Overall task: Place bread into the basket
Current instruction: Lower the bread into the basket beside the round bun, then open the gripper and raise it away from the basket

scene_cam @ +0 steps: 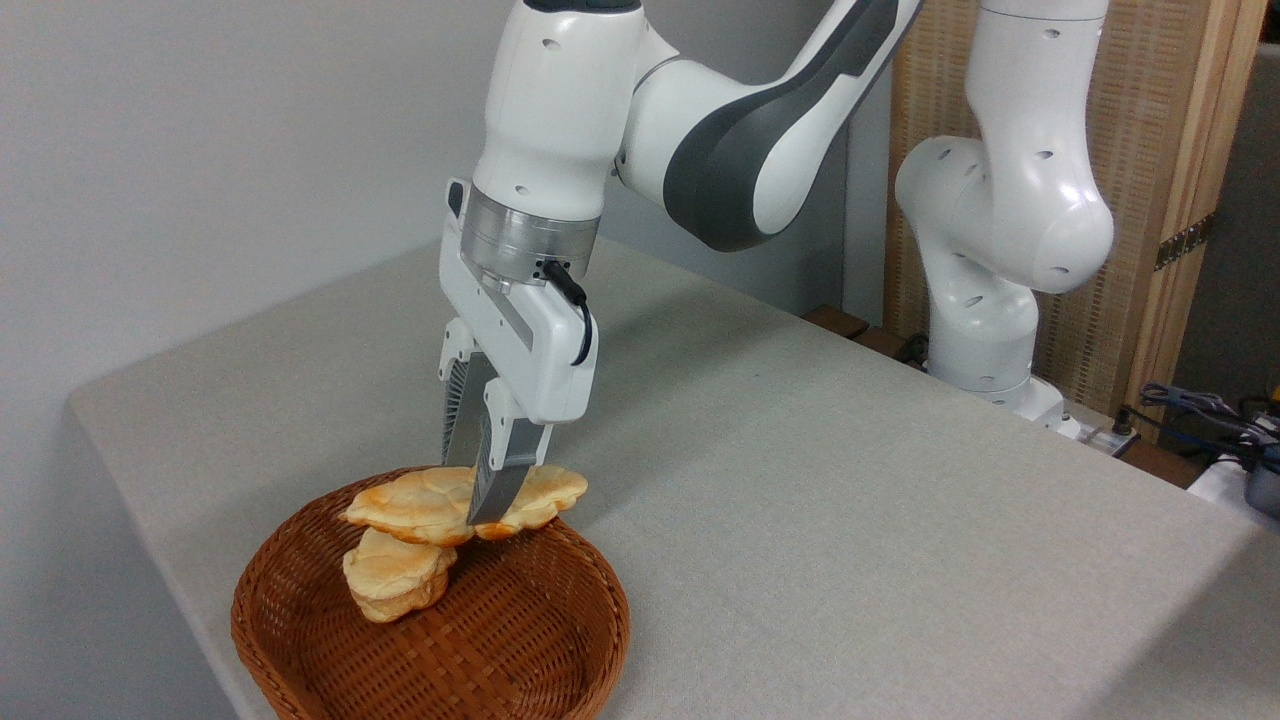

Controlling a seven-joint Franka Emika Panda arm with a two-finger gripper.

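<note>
Above the reddish-brown woven wicker basket (520, 640), the ribbed grey hand (478, 500) is letting go of the flat, bumpy golden bread (420, 505).

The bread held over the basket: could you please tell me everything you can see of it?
The bread is a long, flat loaf with a golden-orange edge and a pale, bumpy top. It lies roughly level, held above the back part of the basket. The tool is opening around it near its middle, one finger in front and one behind. Its underside seems to touch a smaller bun lying in the basket, though contact is hard to confirm.
</note>
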